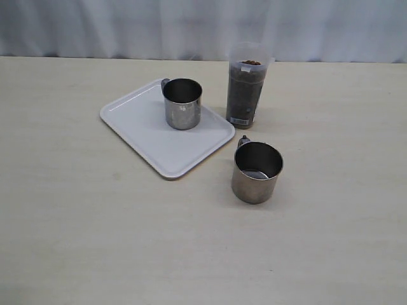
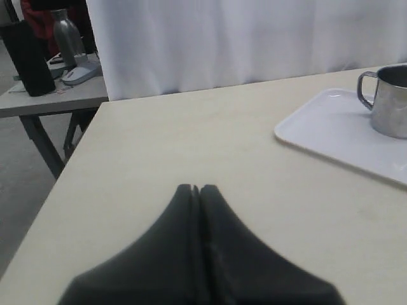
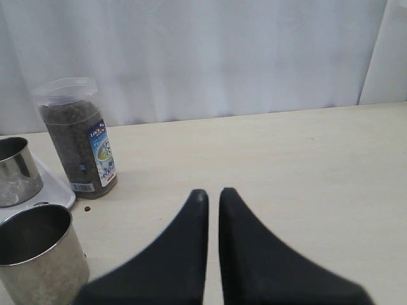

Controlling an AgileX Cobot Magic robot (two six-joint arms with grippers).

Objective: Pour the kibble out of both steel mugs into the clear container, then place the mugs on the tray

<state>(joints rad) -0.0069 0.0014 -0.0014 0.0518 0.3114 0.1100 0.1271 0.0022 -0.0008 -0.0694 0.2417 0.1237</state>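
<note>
Exterior view: the white tray point(image 1: 152, 143) lies on the pale worktop point(image 1: 76, 229), with one steel mug point(image 1: 182, 103) upright on its far part. The clear container point(image 1: 246, 86) stands just beside the tray's right edge, filled nearly to the rim with kibble point(image 1: 245, 95). The other steel mug point(image 1: 256, 171) stands upright on the worktop, in front of the container.

Left wrist view: the left pincer point(image 2: 196, 189) is closed on nothing, over bare worktop. The tray and the mug on it are well apart from it.

Right wrist view: the right pincer point(image 3: 213, 194) is closed and empty. The other steel mug sits near it. The container is farther off. Its blue-and-white label point(image 3: 102, 155) has print too small to read, with a barcode at the base. A loose pellet point(image 3: 87, 208) lies beside it.
</note>
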